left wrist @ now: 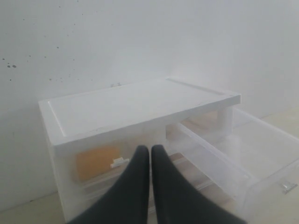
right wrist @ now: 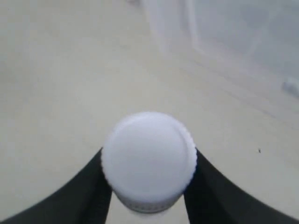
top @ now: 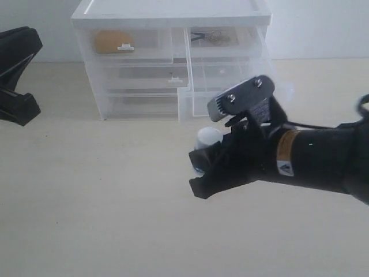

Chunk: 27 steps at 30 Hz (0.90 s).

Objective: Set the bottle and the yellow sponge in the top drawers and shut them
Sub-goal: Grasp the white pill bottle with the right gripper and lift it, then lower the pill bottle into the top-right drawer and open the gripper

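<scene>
Your right gripper [right wrist: 148, 189] clamps the bottle [right wrist: 148, 156] for lifting | left gripper [left wrist: 150, 154] together | top drawer [left wrist: 273, 175] open, awaiting it

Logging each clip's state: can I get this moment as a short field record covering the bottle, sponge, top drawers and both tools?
bottle: held above the table, outside the drawers
sponge: inside the top left drawer
top left drawer: closed
top right drawer: pulled out
left tool: shut, empty
right tool: fingers against both sides of the bottle
</scene>
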Tool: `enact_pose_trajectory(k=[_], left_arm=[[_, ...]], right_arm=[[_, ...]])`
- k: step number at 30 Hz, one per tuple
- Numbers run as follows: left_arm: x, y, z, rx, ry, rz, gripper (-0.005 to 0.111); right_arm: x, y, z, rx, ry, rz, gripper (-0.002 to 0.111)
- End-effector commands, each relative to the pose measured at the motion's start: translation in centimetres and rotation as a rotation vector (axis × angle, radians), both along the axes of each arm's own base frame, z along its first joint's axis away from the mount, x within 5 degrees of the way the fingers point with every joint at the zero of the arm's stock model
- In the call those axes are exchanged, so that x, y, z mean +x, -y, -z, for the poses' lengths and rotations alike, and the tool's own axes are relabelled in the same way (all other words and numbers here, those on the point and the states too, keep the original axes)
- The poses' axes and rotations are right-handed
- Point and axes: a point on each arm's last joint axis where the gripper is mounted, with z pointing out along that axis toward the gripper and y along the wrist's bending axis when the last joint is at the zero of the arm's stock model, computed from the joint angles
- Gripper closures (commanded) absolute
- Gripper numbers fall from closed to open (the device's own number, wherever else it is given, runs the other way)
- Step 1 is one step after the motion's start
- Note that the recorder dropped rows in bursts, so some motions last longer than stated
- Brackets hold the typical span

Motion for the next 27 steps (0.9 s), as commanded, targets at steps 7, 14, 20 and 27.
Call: enact_pose_trajectory(k=[7,14,20,27], left_arm=[[0.0,0.1,0.1,-0.003,-0.002,0.0,0.103],[0.0,0.1,0.2,0.0,-0.008,-0.001,0.103],[0.0,0.1,0.2,0.0,-0.008,-0.001,0.103],[0.0,0.1,0.2,0.0,-0.008,-0.001,0.103]], right_arm=[[1.1,2.8,-12.3,0.135,0.284,0.133,0.108],[9.3,1.9,-8.7,0.066,0.101,0.321,0.077],[7.1,2.9,-12.1,0.049,0.145,0.332,0.048],[0.1,2.8,-11.9,-0.029,0.089,0.222,0.106]])
